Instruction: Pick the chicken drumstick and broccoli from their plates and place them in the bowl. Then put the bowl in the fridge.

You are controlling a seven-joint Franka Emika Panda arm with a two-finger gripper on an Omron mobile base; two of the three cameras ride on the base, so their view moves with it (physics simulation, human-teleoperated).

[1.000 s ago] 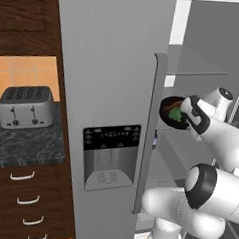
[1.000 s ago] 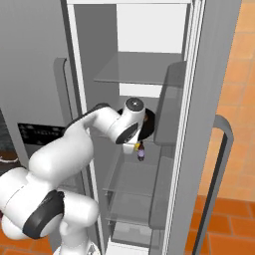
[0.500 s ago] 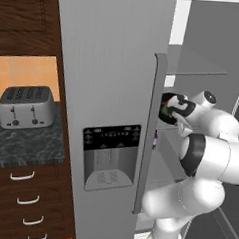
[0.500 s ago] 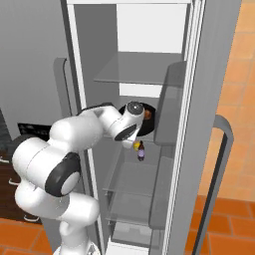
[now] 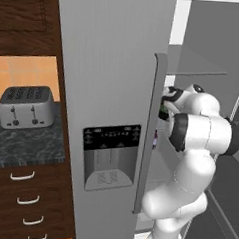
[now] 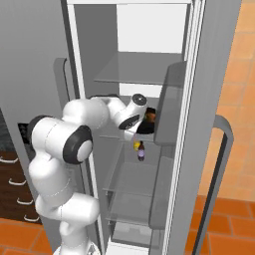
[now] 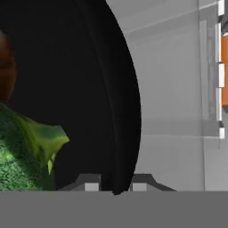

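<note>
**Bowl over the fridge shelf, gripper at its rim**

Bowl (image 7: 67,89), glossy and all black, is held inside the open fridge (image 6: 144,74) over the middle shelf (image 6: 119,133), toward that shelf's front right corner as the right base view shows it. Broccoli (image 7: 22,156) lies inside the bowl, and the brown curve of the chicken drumstick (image 7: 5,71) shows beside it at the bowl's far side. In the right base view a small dark bottle (image 6: 141,151) stands on the shelf below.

In the hand view the gripper (image 7: 116,183) straddles the bowl's thin rim, one finger tip inside the wall and one outside. The tips stand close on either side of the rim, pinching it. In the left base view the white arm reaches round the edge of the closed dispenser door (image 5: 109,156), and a sliver of green marks the load.

Judged from its look, the bowl is rigid, smooth and likely slippery, light in itself but loaded off-centre by the two foods. The rim is the only sensible place to grip: a firm pinch across the wall, kept level, since the loose food could roll if it tipped. With both foods in and the bowl still in the gripper, the task looks nearly done; what remains would be setting the bowl down, a clean release and a straight retreat that does not drag the rim.
</note>
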